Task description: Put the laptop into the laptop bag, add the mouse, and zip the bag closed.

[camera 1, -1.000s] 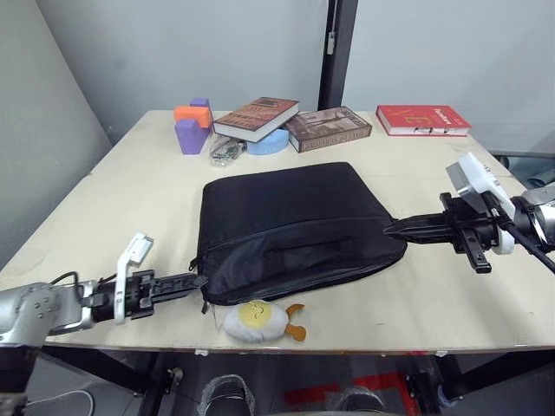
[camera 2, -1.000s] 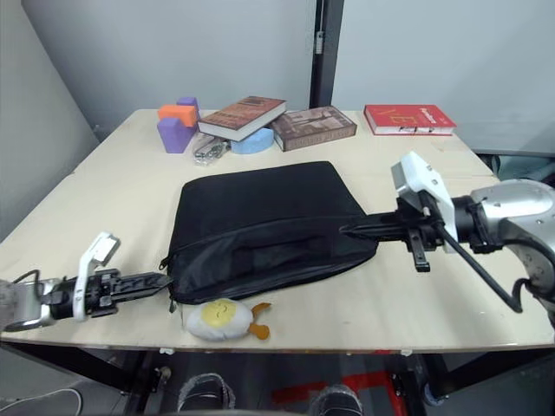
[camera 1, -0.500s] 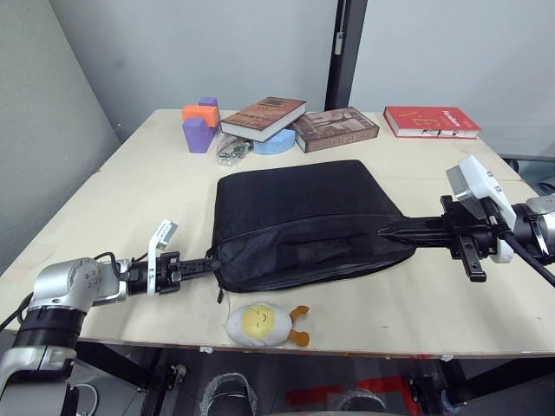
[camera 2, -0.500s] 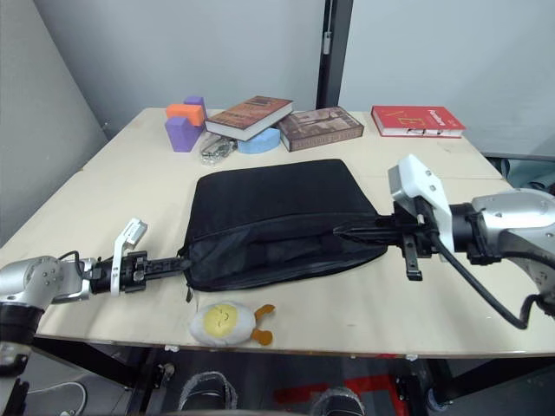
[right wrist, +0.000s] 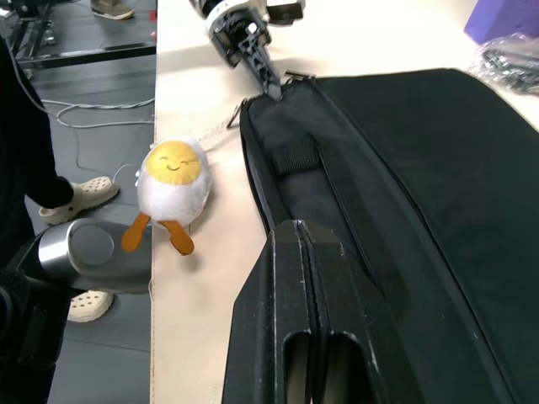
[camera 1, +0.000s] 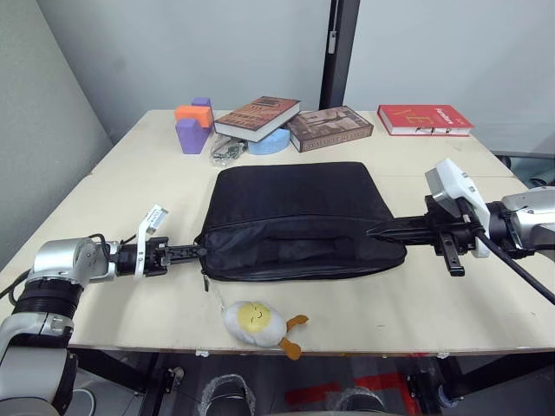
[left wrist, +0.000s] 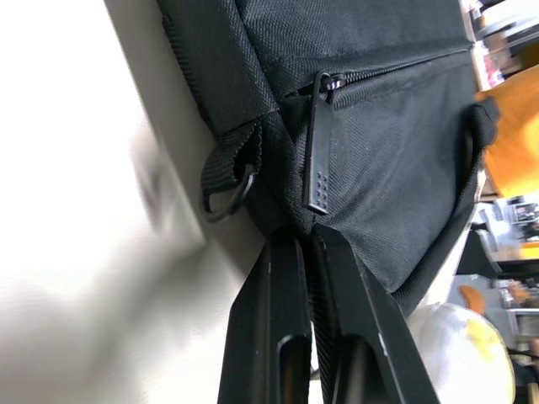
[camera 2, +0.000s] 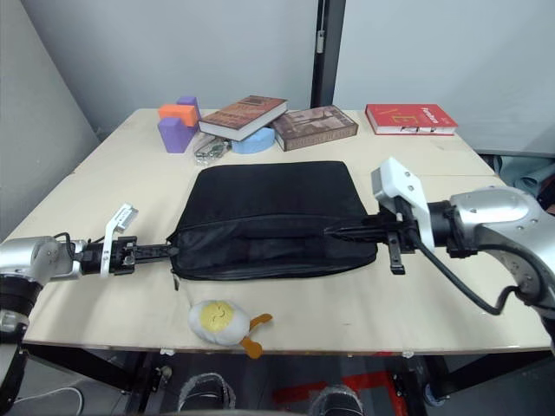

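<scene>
The laptop bag point(camera 1: 299, 221) lay flat on the desk point(camera 1: 156, 186). Left gripper point(camera 1: 198, 252) and right gripper point(camera 1: 375, 231) jaws were closed, pinching opposite bag corners.

no legible text, book covers point(camera 1: 329, 127) too small to read

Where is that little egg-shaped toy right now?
In the left eye view the egg-shaped plush toy lies at the near edge of the table, just in front of the laptop bag, towards its left end and apart from it.
</scene>
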### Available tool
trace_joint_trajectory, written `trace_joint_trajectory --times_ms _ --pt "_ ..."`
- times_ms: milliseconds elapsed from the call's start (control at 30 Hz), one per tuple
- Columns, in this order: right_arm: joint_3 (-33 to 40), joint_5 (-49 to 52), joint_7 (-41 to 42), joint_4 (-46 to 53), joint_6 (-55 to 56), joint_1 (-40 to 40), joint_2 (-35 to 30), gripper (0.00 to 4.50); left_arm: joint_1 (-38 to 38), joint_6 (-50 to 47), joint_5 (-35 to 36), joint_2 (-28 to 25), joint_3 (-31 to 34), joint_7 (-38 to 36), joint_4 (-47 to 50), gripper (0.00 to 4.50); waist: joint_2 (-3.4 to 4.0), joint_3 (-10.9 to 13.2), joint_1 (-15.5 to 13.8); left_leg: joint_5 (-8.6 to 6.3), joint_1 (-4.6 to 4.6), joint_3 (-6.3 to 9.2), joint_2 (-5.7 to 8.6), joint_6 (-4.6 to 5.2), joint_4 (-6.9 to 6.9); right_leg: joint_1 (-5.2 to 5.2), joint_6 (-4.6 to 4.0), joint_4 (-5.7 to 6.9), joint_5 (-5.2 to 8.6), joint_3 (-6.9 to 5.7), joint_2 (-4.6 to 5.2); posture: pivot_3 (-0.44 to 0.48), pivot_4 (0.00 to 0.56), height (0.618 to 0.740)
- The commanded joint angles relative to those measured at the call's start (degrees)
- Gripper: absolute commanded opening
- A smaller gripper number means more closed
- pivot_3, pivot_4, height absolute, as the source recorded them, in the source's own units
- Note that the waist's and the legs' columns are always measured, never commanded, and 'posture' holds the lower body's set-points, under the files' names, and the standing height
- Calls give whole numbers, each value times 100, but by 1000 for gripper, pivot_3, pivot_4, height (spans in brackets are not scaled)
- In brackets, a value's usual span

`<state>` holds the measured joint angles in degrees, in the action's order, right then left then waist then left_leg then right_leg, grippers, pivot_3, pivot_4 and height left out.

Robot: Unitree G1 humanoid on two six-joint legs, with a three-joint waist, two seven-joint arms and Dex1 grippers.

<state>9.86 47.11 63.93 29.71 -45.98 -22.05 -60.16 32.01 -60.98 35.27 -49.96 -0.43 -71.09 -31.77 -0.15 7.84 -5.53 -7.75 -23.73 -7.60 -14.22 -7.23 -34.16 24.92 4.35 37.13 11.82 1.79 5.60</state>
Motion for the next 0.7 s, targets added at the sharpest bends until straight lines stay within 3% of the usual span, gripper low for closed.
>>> trace_joint_trajectory --times_ms 33,267,567,700 --pt "-34 -34 29 2 138 -126 9 0 215 226 -333 -283 -83 -331 -383 16 0 0 -4 0 0 0 0 0 0 0 0 -1 0 0 0 0 150 725" --pt "-88 -21 11 15 146 -106 17 0 458 551 -812 -548 -264 -796 -850 16 1 1 -7 -1 0 0 -1 -1 1 0 0 -1 0 -1 0 0 150 725" --pt "-252 -87 1 -22 175 -198 70 0 960 1307 -1216 -250 19 -464 -1566 16 0 0 -45 0 0 1 0 -1 0 -2 -1 0 0 -2 1 0 150 725" --pt "-329 -132 22 -79 206 -249 76 0 976 1212 -1163 -149 179 -392 -1527 1321 0 0 -83 0 -1 3 0 -1 -3 -3 -1 2 0 -4 2 0 150 725"
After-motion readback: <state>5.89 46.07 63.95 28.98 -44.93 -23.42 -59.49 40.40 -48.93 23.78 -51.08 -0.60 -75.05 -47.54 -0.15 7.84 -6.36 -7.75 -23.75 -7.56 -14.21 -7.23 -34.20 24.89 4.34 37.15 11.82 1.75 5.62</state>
